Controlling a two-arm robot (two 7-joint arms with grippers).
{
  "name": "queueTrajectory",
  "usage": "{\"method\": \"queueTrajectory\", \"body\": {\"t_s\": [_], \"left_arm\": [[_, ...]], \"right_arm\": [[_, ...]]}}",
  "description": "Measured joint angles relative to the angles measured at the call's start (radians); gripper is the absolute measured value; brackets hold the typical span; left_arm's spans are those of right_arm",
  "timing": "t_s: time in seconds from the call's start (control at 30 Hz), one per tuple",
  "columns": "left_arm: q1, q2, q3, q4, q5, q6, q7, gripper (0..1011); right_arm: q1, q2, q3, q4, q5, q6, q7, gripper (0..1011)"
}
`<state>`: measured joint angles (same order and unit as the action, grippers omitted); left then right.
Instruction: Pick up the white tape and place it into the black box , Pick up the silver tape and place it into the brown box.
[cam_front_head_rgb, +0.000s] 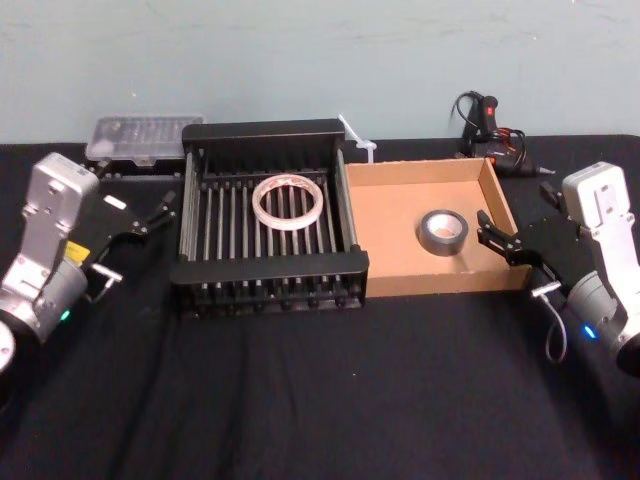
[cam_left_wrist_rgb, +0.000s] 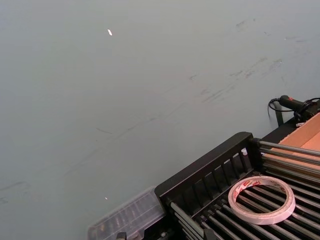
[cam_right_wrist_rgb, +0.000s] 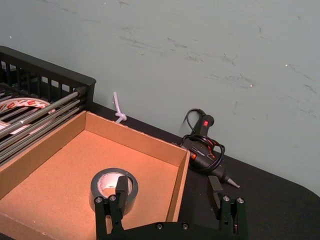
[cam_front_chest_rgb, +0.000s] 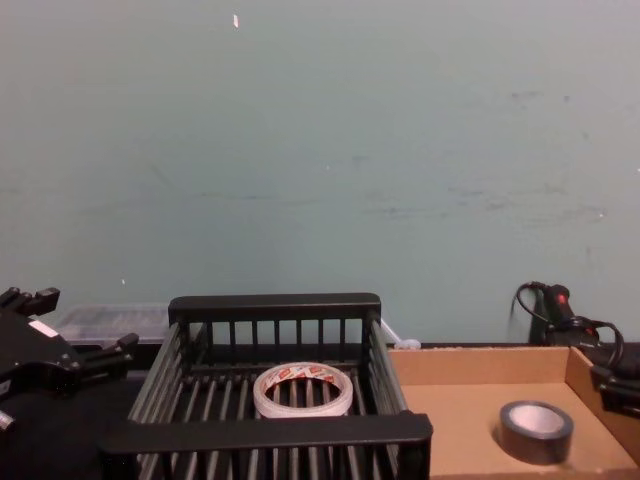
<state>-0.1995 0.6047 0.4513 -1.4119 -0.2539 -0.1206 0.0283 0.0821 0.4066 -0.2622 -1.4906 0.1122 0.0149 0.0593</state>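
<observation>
The white tape (cam_front_head_rgb: 288, 200) lies flat on the slatted floor of the black box (cam_front_head_rgb: 268, 270), and it shows again in the left wrist view (cam_left_wrist_rgb: 261, 200) and the chest view (cam_front_chest_rgb: 302, 390). The silver tape (cam_front_head_rgb: 442, 232) lies flat inside the brown box (cam_front_head_rgb: 400, 190), toward its right side (cam_right_wrist_rgb: 114, 189). My right gripper (cam_front_head_rgb: 497, 237) hovers open over the brown box's right wall, with the silver tape just past its fingers (cam_right_wrist_rgb: 120, 187). Left of the black box, my left gripper (cam_front_head_rgb: 157, 213) stands open and holds nothing.
A clear plastic case (cam_front_head_rgb: 145, 137) sits behind the black box at the back left. A glue gun with its cable (cam_front_head_rgb: 490, 130) lies behind the brown box. A white zip tie (cam_front_head_rgb: 357, 140) sticks up between the boxes. The black cloth in front is bare.
</observation>
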Motion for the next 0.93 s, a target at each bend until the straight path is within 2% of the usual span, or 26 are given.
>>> {"method": "queueTrajectory", "body": {"t_s": [0.93], "left_arm": [[0.0,0.0,0.0,0.0,0.0,0.0,0.0,1001]], "right_arm": [[0.0,0.0,0.0,0.0,0.0,0.0,0.0,1002]]}}
